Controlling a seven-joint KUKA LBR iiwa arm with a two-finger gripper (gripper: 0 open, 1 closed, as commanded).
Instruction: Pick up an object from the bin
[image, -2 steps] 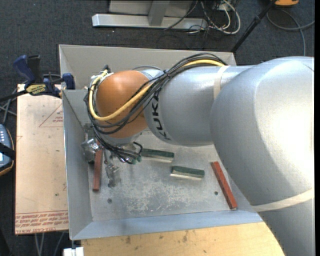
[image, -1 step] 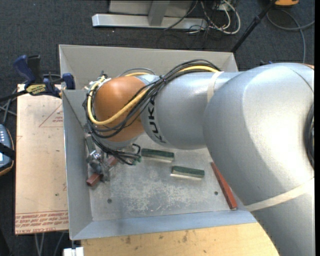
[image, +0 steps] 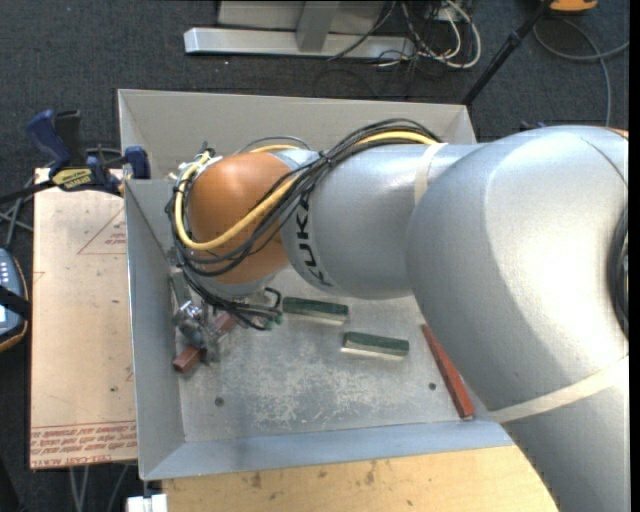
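By the left wall of the grey metal bin (image: 150, 300) my gripper (image: 203, 335) stands low over a small reddish-brown block (image: 185, 362); whether it grips, I cannot tell. So near the wall, I may scrape it or jam the block. Rightwards lie two dark green bars (image: 315, 308), then a long red stick (image: 447, 372).

1. The light is even and fairly bright, and it falls from above.
2. The arm (image: 480, 230), right of the fingers (image: 198, 325), carries broad, soft highlights along the top of its silver shell and darkens on its underside.
3. The orange cover (image: 235, 215), just above the fingers, shows a dull sheen on its crown.
4. Arm and cover throw a soft shadow over the bin (image: 300, 445) around the fingers. The bin's bottom further right of them is well lit.
5. The carpet (image: 80, 60) well beyond the fingers is dark.
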